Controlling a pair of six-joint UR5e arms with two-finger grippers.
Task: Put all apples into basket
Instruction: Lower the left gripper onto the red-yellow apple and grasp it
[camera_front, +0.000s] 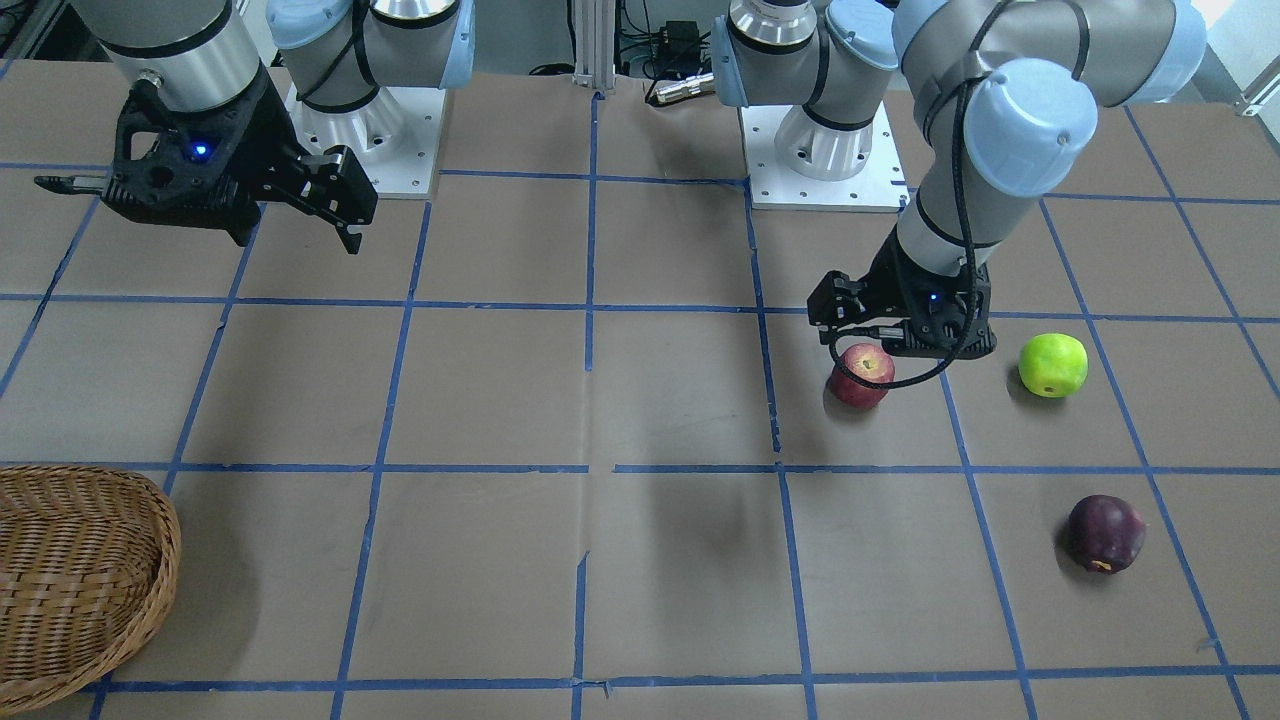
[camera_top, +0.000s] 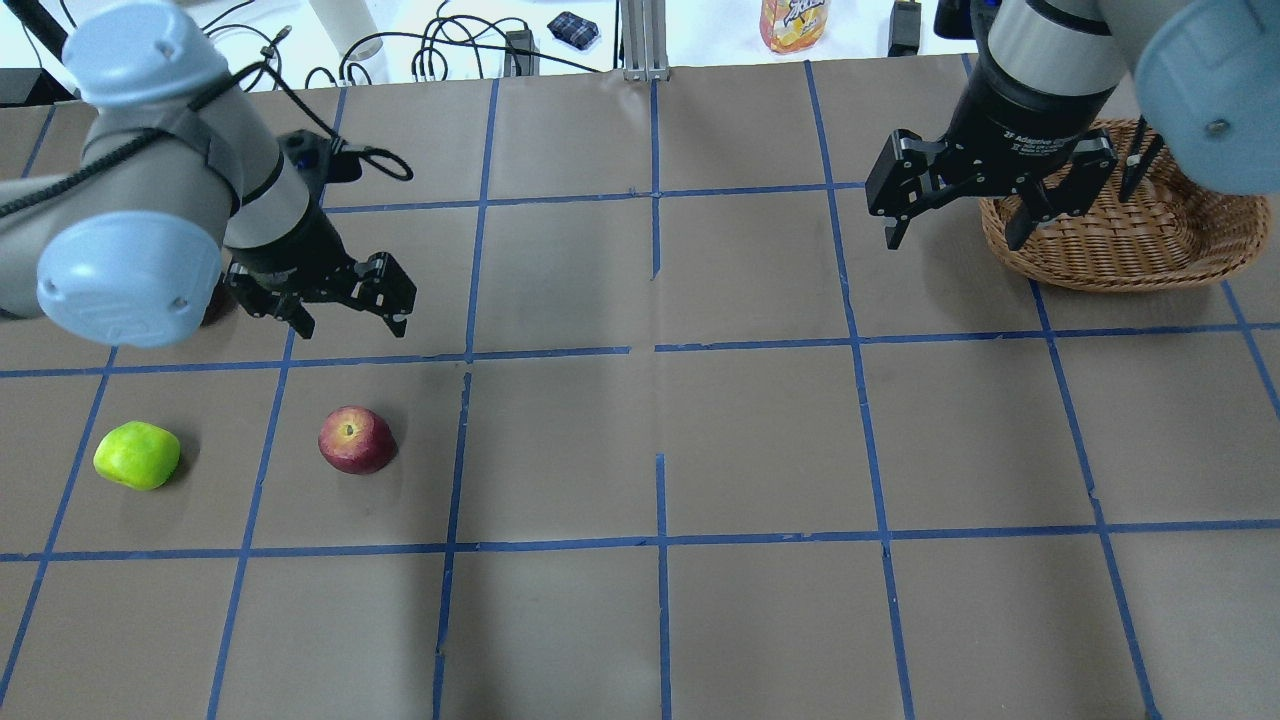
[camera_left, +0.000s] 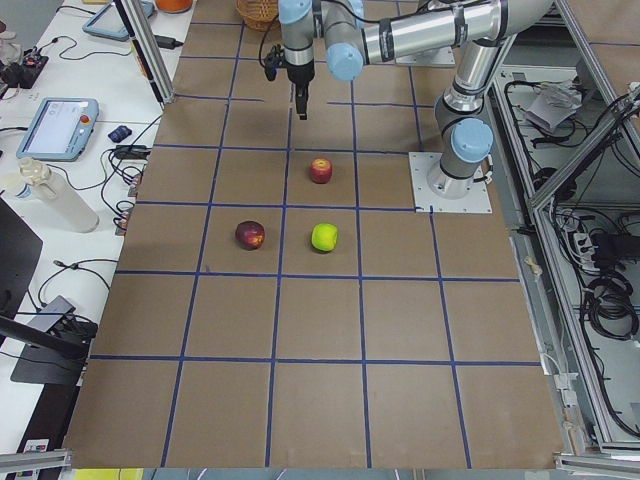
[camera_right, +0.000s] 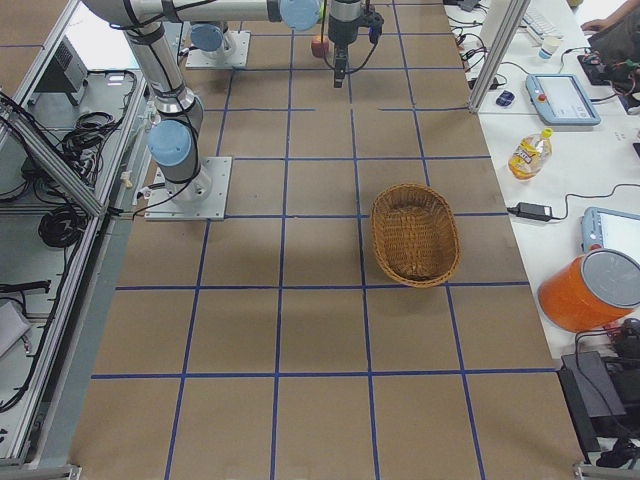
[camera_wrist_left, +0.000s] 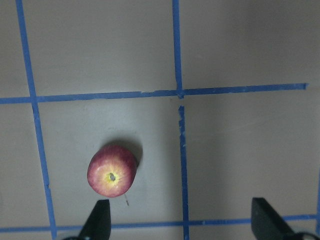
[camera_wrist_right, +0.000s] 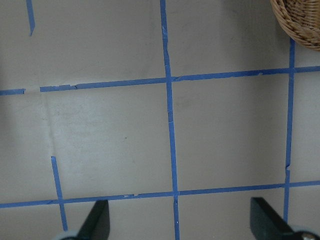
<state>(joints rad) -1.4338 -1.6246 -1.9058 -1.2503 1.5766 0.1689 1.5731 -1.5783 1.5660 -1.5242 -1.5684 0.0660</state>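
Note:
The red apple (camera_front: 862, 375) stands on the table on my left side; it also shows in the overhead view (camera_top: 355, 440) and the left wrist view (camera_wrist_left: 112, 171). My left gripper (camera_top: 350, 305) is open and empty, above the table just beyond this apple, which lies off its left finger (camera_wrist_left: 100, 220). The lime green apple (camera_top: 137, 455) lies further left. The dark purple apple (camera_front: 1105, 533) lies nearer the operators' side, mostly hidden by my left arm in the overhead view. My right gripper (camera_top: 955, 230) is open and empty, raised beside the wicker basket (camera_top: 1130, 240).
Brown table with a grid of blue tape lines (camera_top: 655, 350). The basket (camera_front: 70, 580) stands at the far right of the table on the operators' side. Cables, a bottle (camera_right: 528, 152) and tablets lie on the bench beyond the table edge.

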